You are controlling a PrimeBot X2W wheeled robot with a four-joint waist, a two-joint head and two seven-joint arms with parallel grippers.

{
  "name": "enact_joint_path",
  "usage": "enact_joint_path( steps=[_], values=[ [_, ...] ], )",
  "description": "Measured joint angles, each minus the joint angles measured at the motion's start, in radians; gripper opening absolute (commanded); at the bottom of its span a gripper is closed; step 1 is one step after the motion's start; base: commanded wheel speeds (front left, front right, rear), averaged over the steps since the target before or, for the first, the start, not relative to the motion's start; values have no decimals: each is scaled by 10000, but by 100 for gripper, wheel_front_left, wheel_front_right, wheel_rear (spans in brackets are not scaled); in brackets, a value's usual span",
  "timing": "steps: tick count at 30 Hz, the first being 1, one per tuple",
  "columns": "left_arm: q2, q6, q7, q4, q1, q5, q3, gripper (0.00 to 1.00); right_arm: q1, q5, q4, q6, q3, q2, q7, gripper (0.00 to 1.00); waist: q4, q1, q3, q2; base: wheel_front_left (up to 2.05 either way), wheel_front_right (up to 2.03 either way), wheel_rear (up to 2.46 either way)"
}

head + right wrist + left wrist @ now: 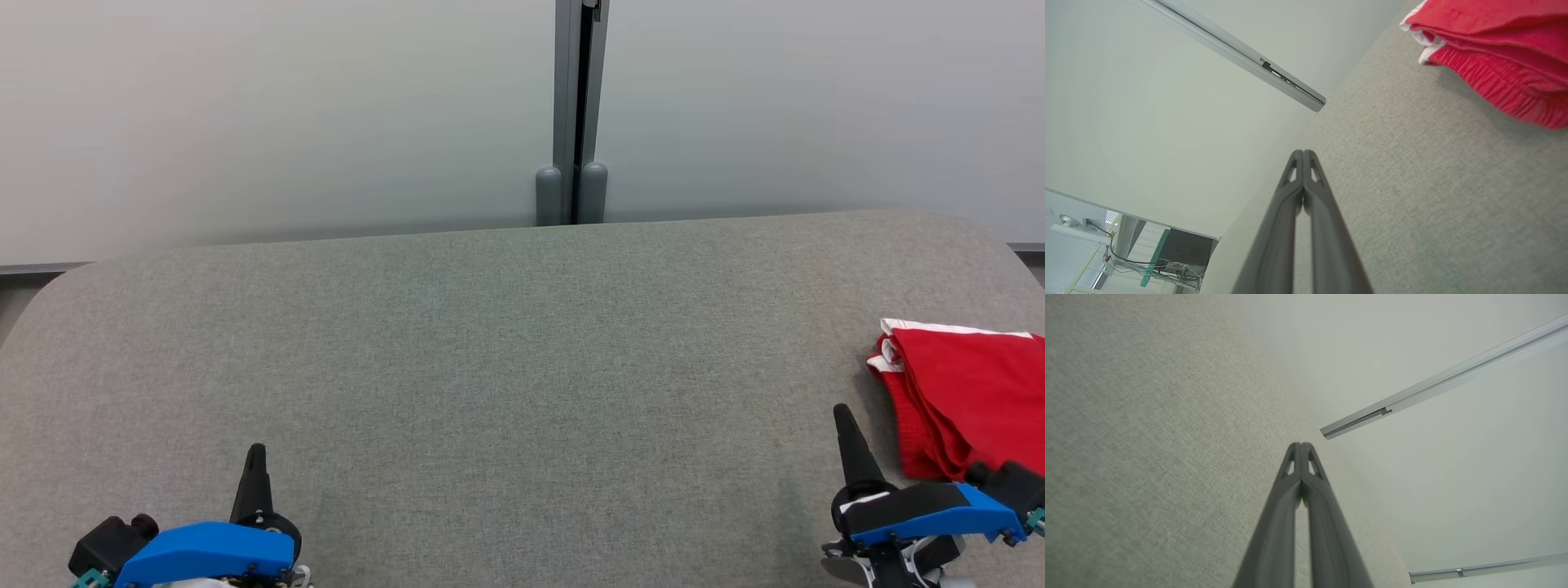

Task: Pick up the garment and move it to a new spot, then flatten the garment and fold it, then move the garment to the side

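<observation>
A red garment [967, 388] with white trim lies folded in layers at the right edge of the grey fabric surface [490, 367]; the right wrist view has the garment [1498, 53] at its upper right. My right gripper [841, 418] is shut and empty, just left of the garment and apart from it. Its closed fingertips [1303, 154] point along the surface toward the wall. My left gripper [256, 454] sits at the lower left, shut with nothing in it, and its tips [1300, 446] meet over bare fabric.
A pale frosted wall with a grey vertical post [575, 114] stands behind the surface's far edge. The surface has rounded far corners. A desk with cables [1167, 261] appears beyond the surface in the right wrist view.
</observation>
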Motion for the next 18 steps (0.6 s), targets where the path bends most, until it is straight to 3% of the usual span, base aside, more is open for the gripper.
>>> enact_joint_path(
  steps=[18],
  values=[
    [2,-249,451,-274,-191,-1756,307,0,45,1931,-487,-2,-136,-6,451,0,54,0,42,0,0,0,0]
  ],
)
